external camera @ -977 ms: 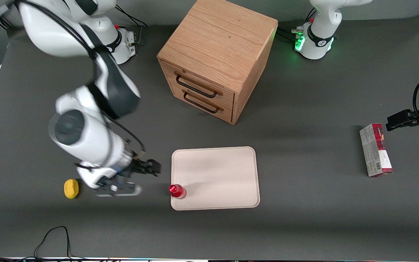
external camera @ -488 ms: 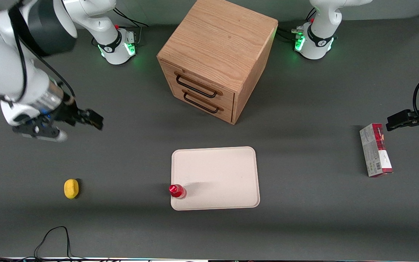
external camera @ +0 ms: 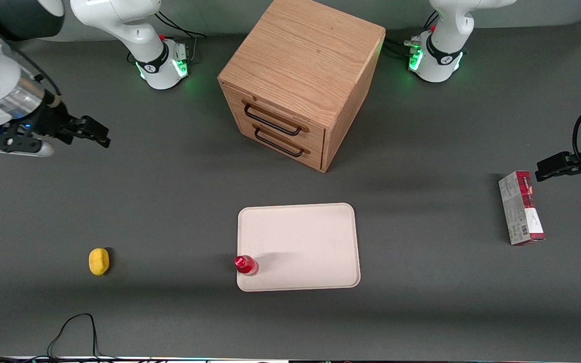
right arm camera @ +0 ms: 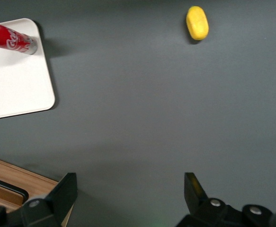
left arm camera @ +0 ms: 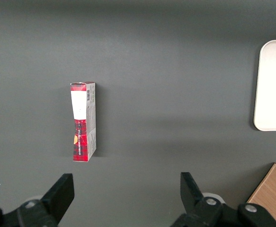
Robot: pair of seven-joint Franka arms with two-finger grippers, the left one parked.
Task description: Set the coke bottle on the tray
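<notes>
The small red coke bottle [external camera: 245,264] stands upright on the cream-white tray [external camera: 305,242], at the tray's corner nearest the front camera on the working arm's side. It also shows in the right wrist view [right arm camera: 10,39], on the tray [right arm camera: 14,90]. My right gripper [external camera: 96,135] is open and empty, high above the table, far from the tray toward the working arm's end. In the right wrist view the gripper [right arm camera: 130,189] holds nothing between its wide-apart fingers.
A wooden drawer cabinet [external camera: 300,80] stands farther from the camera than the tray. A yellow lemon-like object [external camera: 99,261] lies on the table toward the working arm's end. A red-and-white carton [external camera: 521,207] lies toward the parked arm's end.
My right gripper has drawn away from beside the bottle, rising and moving far toward the working arm's end. The bottle stays standing on the tray.
</notes>
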